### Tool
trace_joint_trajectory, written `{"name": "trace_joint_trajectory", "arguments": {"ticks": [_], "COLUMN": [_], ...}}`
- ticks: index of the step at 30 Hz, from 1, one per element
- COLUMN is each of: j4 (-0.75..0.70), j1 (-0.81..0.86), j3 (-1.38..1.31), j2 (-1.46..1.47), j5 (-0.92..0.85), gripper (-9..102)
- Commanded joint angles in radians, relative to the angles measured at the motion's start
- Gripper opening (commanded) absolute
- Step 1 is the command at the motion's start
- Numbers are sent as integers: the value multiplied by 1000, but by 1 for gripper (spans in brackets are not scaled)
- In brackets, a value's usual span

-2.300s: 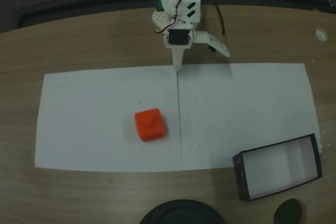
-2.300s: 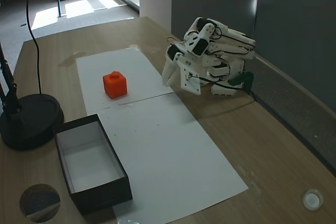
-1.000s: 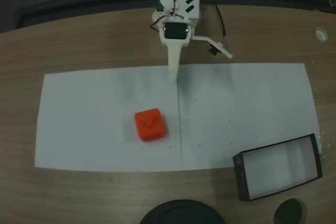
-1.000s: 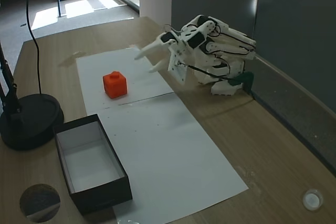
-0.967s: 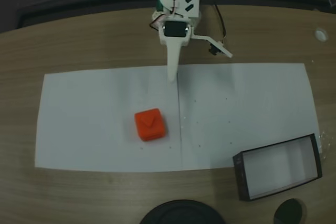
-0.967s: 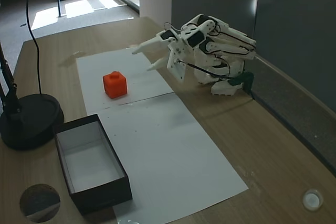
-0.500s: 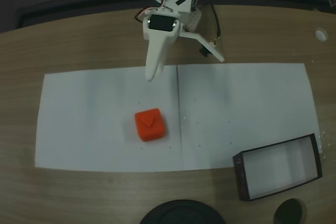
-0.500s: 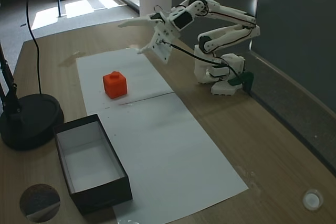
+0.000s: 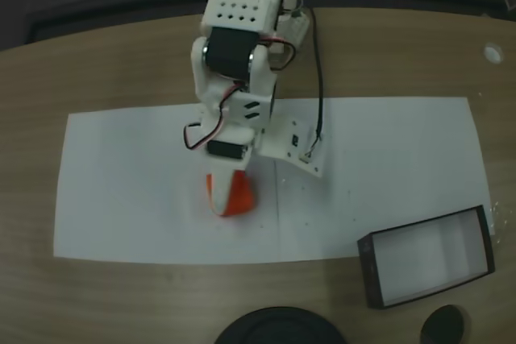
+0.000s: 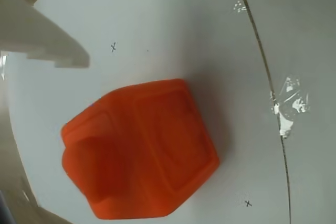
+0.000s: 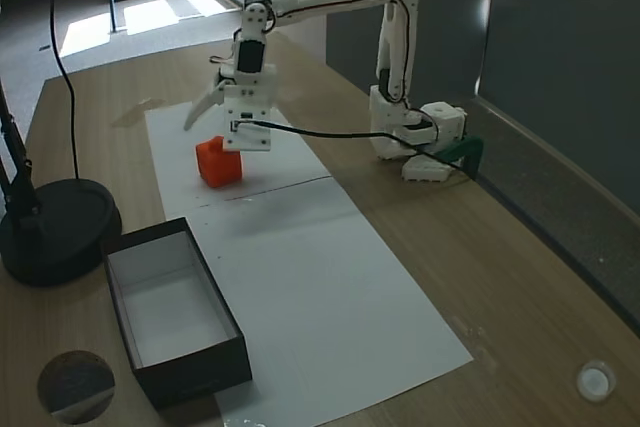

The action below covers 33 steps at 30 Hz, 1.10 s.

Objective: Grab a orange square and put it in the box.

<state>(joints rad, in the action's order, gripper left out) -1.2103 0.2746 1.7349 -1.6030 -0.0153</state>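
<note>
One white arm reaches out from its base at the far edge of the desk and bends downward over the white paper sheet. Its tool hangs just above the orange square, fingers spread apart and pointing down, nothing between them. In a fixed view from above, the tool covers most of the orange square, leaving orange showing at the left and right of the white finger. In the wrist view the orange square lies flat on the paper, its face with the raised knob turned up, and one white finger enters from the upper left, apart from the block. The box stands well apart from the square, at the paper's lower right corner in that overhead-like fixed view; its white inside holds nothing. The box sits near a round black base in the side fixed view.
</note>
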Motion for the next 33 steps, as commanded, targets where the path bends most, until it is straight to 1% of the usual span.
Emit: {"name": "trace_joint_trajectory", "arguments": {"ticks": [1,8,10,13,15,19,22,26,30,33], "j4": [-2,2,2,0,0,-20,-98,-238,-337,-380], "j1": [20,18,17,14,9,8,-8,-86,-236,-383], "j3": [-117,-169,-186,-215,-235,-322,-483,-810,-1132,-1267], "j2": [67,202,224,241,236,229,229,229,236,244], "j5": [5,-3,-3,3,5,5,5,5,3,-2], "gripper": [41,40,34,18,10,9,9,9,9,9]}}
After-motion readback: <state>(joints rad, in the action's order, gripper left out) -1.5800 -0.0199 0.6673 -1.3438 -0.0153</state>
